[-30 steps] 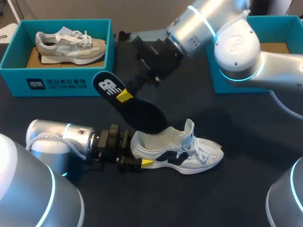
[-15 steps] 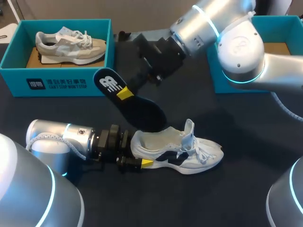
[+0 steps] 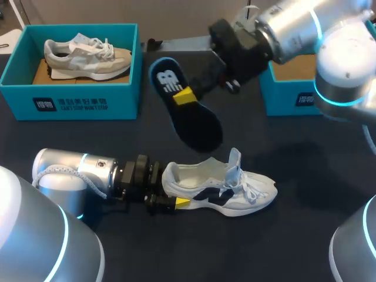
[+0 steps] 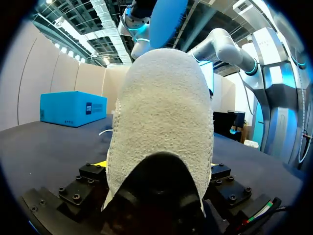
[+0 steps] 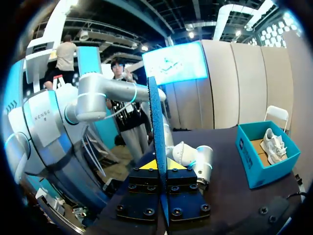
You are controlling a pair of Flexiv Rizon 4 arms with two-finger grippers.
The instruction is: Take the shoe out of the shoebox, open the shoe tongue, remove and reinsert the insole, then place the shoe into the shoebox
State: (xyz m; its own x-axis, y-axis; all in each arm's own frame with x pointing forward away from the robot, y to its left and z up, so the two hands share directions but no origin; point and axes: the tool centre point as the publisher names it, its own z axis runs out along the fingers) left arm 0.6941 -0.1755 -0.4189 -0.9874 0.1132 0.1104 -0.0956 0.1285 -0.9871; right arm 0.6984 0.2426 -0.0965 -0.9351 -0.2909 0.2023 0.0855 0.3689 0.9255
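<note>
I work at a robot demo stand: a dark-clothed table point(image 3: 305, 235) (teal shoeboxes point(image 3: 76, 106) on it)

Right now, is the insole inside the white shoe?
No, the right gripper holds the insole up in the air, above the shoe on the table.

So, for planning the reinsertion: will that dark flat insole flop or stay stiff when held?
Probably fairly stiff: the dark flat insole juts from the right gripper without drooping. Likely light: one pinch near its heel carries it. Edge-on it looks thin, so pushing may buckle it.
</note>
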